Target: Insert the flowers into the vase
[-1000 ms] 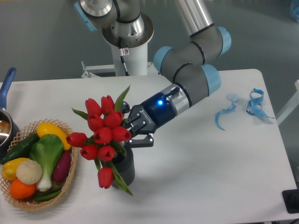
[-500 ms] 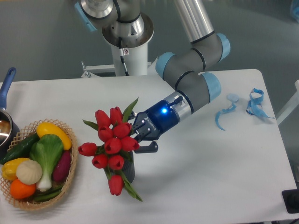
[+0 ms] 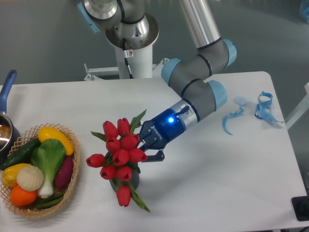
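The flowers (image 3: 120,155), a bunch of red tulips with green leaves, hang tilted to the left at the table's centre-left. My gripper (image 3: 146,144) reaches in from the right and is shut on their stems just behind the blooms. The vase (image 3: 133,181), dark grey and small, stands directly below the bunch. Blooms and leaves cover its mouth and most of its body, so whether the stems are inside it cannot be told. One tulip and a leaf droop down past the vase's front.
A wicker basket (image 3: 73,186) filled with toy vegetables sits at the left. A blue-handled pot (image 3: 4,133) is cut off by the left edge. Blue ribbon scraps (image 3: 263,107) lie at the right. The arm's white base (image 3: 131,58) stands at the back.
The gripper carried the bunch to the right and down. The blooms now sit lower over the vase and hide more of it.
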